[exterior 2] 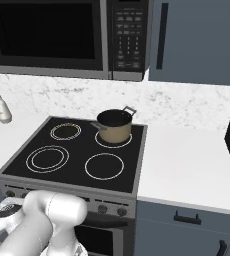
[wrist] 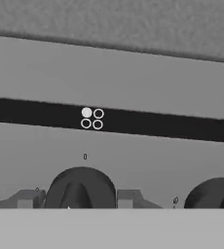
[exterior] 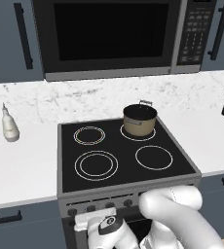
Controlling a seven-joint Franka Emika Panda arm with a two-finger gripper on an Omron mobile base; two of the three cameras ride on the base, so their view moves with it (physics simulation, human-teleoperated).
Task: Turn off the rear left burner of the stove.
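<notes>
Flanking a knob, fingers; mark "0" above.

The arm hides part of the stove knob row.

The stove is sitting between white worktops, its black glass cooktop carrying four white-ringed circles and a grey panel of small dark knobs running along its front. The rear left burner is showing as a small double ring with faint coloured flecks.
</notes>
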